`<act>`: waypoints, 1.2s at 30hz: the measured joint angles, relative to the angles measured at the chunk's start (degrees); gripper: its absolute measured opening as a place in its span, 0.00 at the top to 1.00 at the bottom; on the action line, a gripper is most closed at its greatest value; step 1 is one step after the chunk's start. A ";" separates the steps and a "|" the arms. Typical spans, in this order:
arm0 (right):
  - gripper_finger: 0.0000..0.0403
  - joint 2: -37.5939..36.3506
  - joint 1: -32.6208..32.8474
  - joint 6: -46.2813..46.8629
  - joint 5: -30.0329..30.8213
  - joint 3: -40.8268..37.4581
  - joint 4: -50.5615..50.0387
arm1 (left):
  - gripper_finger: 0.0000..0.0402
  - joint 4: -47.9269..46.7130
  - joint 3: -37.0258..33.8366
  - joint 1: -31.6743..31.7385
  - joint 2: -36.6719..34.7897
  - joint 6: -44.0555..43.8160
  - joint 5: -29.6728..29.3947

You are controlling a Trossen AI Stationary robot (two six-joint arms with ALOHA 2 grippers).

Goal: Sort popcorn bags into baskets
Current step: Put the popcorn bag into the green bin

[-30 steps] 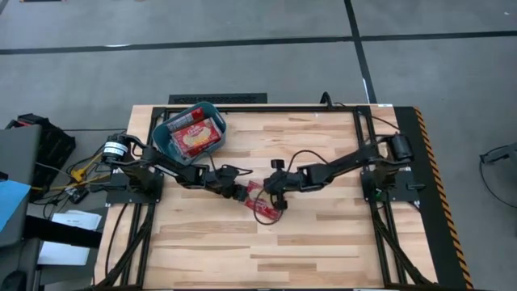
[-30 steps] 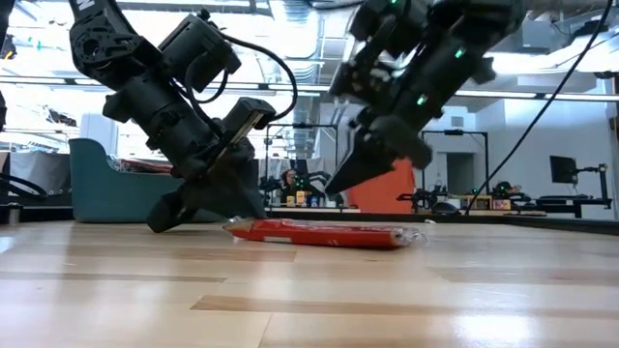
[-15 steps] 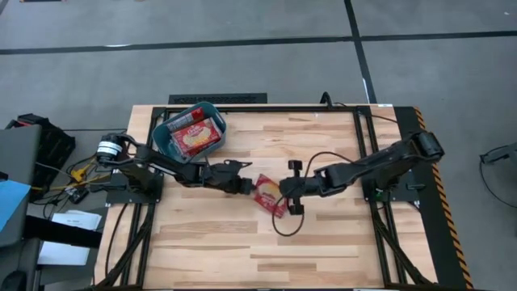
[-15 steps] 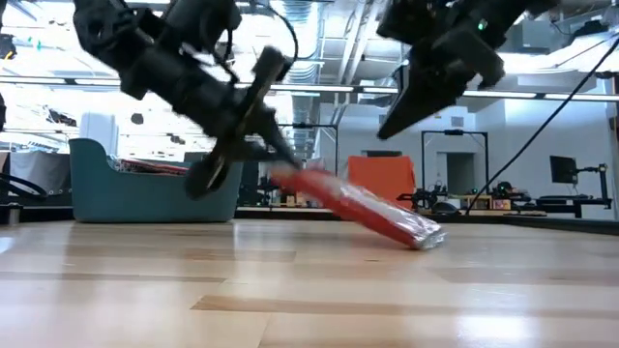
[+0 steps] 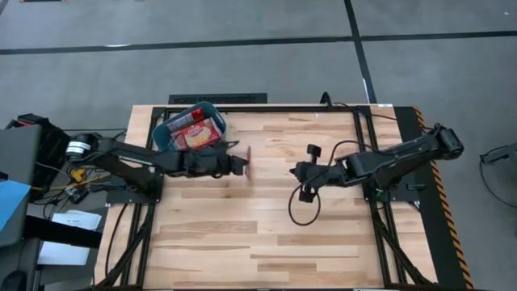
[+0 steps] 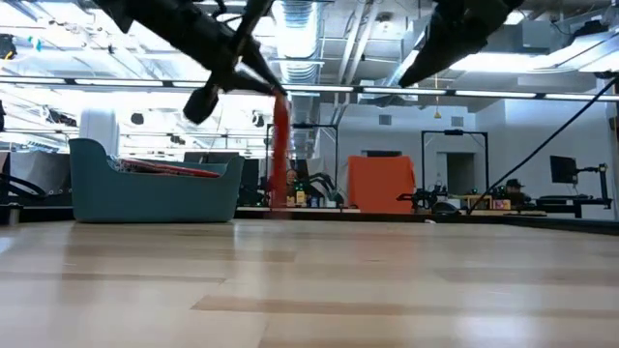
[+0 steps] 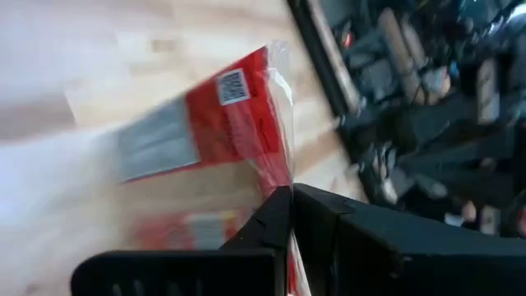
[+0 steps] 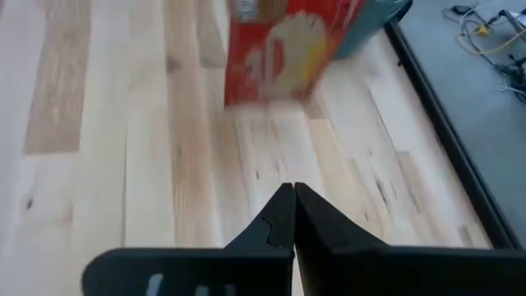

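Here, the high view shows the left end effector [image 5: 240,164] clamped on a flat red popcorn packet with a cream-orange label [image 5: 247,162], seen edge-on as a thin red sliver just beside the teal-blue rectangular plastic bin [image 5: 191,129] at the far left of the pale wooden worktop [image 5: 266,234]. The bin already holds other red packets; their number cannot be told. The right end effector [image 5: 304,171] waits near the worktop's middle, well apart from the packet, a loop of black cable [image 5: 300,212] hanging beside it.

Low view: the packet [image 6: 280,155] hangs upright from the left end effector [image 6: 269,85], clear of the worktop [image 6: 309,290], to the right of the bin [image 6: 155,189], over whose rim a packet edge shows. No loose packet lies on the boards.

Left wrist view: the two dark fingers [image 7: 279,218] pinch the packet's [image 7: 222,123] clear crimped edge, its barcode showing.

Right wrist view: the right end effector's [image 8: 293,195] fingers meet with nothing between them; beyond stand the packet [image 8: 283,49] and a corner of the bin [image 8: 386,12].

By these views, this appears to be the last packet outside the bin; carrying it over the rim and releasing it is what remains.
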 joint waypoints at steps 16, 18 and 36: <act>0.94 1.88 -2.56 -1.14 -0.09 0.05 -0.95 | 1.00 -5.70 -0.01 8.89 -17.28 7.44 -6.53; 0.93 2.33 -2.56 -1.75 -0.11 0.02 -1.38 | 1.00 -6.26 -0.01 11.21 -19.46 8.24 -6.72; 0.92 2.62 -4.26 -4.74 -0.12 0.00 -1.31 | 1.00 -19.54 0.00 28.85 -26.09 12.35 -0.33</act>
